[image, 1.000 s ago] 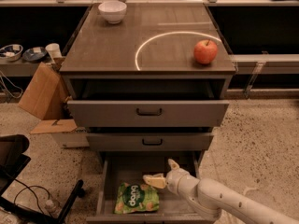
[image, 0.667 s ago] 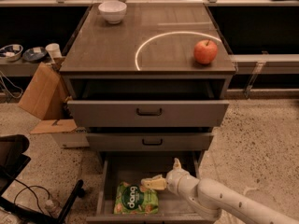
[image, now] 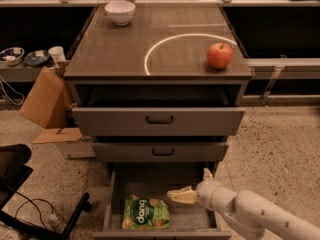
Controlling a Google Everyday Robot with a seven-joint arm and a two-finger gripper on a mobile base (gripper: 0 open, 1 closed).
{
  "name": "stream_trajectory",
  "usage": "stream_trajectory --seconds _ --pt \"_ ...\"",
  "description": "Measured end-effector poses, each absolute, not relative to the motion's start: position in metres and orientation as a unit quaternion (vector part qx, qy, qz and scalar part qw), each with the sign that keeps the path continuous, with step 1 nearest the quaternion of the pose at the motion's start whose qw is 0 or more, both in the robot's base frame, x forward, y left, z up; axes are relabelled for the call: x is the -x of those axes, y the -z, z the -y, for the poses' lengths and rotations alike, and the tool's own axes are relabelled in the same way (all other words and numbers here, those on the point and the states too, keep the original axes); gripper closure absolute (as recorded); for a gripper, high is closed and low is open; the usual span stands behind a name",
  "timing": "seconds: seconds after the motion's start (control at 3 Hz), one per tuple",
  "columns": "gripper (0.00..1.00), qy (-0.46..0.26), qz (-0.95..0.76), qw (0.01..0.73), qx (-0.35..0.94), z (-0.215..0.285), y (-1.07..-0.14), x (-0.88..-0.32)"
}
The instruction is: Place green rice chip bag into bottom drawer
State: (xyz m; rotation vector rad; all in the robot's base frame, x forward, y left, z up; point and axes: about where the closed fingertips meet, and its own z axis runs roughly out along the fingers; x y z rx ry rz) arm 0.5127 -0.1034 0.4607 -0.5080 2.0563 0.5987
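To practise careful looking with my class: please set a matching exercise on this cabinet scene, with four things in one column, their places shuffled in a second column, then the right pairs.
Things
1. green rice chip bag
2. red apple
3. white bowl
4. hand

Places
A. far left corner of the cabinet top
B. lying flat inside the bottom drawer
C. over the open bottom drawer, beside the bag, open and holding nothing
D. right side of the cabinet top

Pairs: 1-B, 2-D, 3-A, 4-C
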Motion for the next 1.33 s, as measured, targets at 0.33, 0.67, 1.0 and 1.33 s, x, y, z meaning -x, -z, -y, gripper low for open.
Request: stream_trajectory --seconds 0.33,0.67,1.0,1.33 --pt "0.0 -0.241 -0.85 0.416 0.215 0.14 -0.491 -0.489" --pt "0.0 -0.234 -0.867 0.364 0.248 0.17 -0.522 -0.467" --pt "0.0 -0.196 -0.889 0.31 0.274 0.201 -0.554 -0.443" --pt "0.0 -0.143 -0.913 0.263 0.278 0.222 -0.577 -0.409"
